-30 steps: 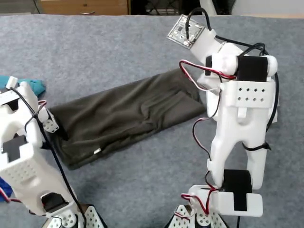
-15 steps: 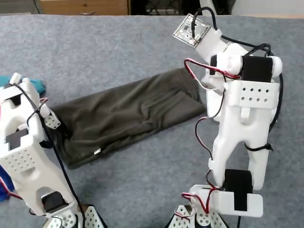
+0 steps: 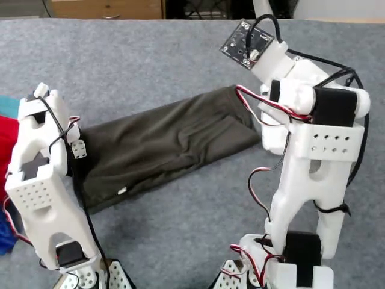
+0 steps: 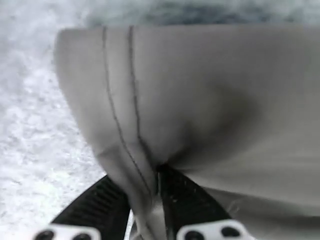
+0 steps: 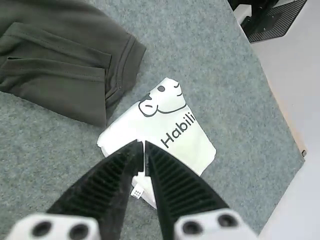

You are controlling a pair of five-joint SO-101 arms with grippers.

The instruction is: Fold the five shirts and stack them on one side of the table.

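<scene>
The dark shirt (image 3: 162, 141) lies on the grey table (image 3: 120, 54), folded to a long strip. It runs across the centre from approx. 8 o'clock to 2 o'clock, with the sleeve end at 2 o'clock. It lies mostly flat, w/ some soft creases in the middle.

At the 8 o'clock end the left claw (image 4: 157, 172) pinches the stitched hem. Both black fingers (image 4: 107, 200) press together on the cloth, and the fabric bunches up between them.

A white shirt (image 5: 170, 130) w/ dark print is folded to a small packet just beside the sleeve end. I cannot tell if the two touch. It lies flat, and a small tag sticks out at one edge.

The right claw (image 5: 141, 145) hangs over this white shirt. Its jaws are nearly together w/ only a thin slit, and nothing is between them. The right arm stands tall at approx. 4 o'clock.

At 9 o'clock, on the table edge, there is red fabric (image 3: 7, 144). Blue fabric (image 3: 6, 235) is lower, near 8 o'clock, behind the left arm.
</scene>
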